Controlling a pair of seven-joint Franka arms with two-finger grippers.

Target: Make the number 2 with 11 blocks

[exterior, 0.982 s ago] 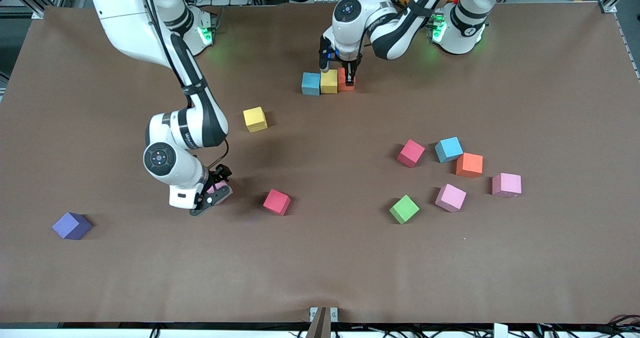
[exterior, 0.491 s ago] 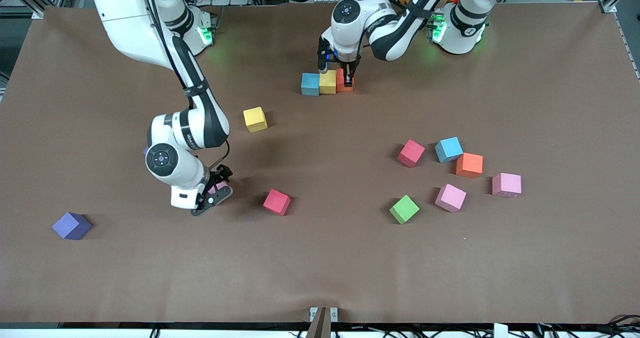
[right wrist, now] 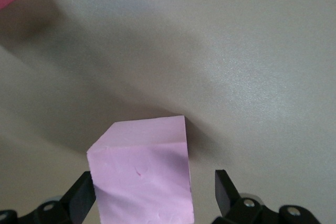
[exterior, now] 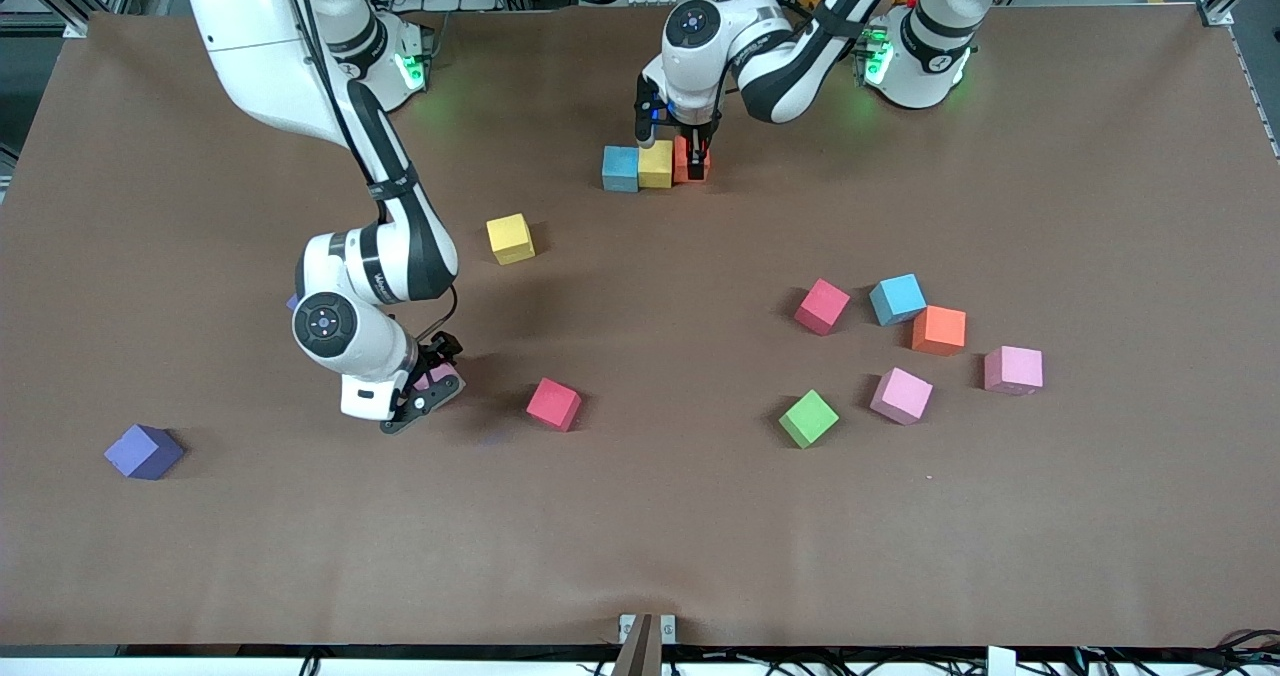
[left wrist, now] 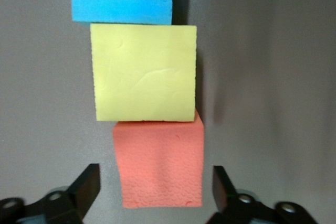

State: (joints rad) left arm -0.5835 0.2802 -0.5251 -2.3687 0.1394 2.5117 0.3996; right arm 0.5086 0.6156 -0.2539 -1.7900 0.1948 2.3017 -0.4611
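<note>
Left hand (exterior: 694,159) spread wide astride orange block (exterior: 688,157), touching nothing; block sits at row end, 3 o'clock of yellow (exterior: 656,163) and blue (exterior: 621,168), prob. top bar of the 2; right hand (exterior: 425,396) open astride pink block (right wrist: 140,174), no grip, presumably next pick.

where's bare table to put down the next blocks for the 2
Bare table lies just nearer the front camera than the blue, yellow, orange row, down to the red block. Crowded: the cluster around the green block and loose orange block.
</note>
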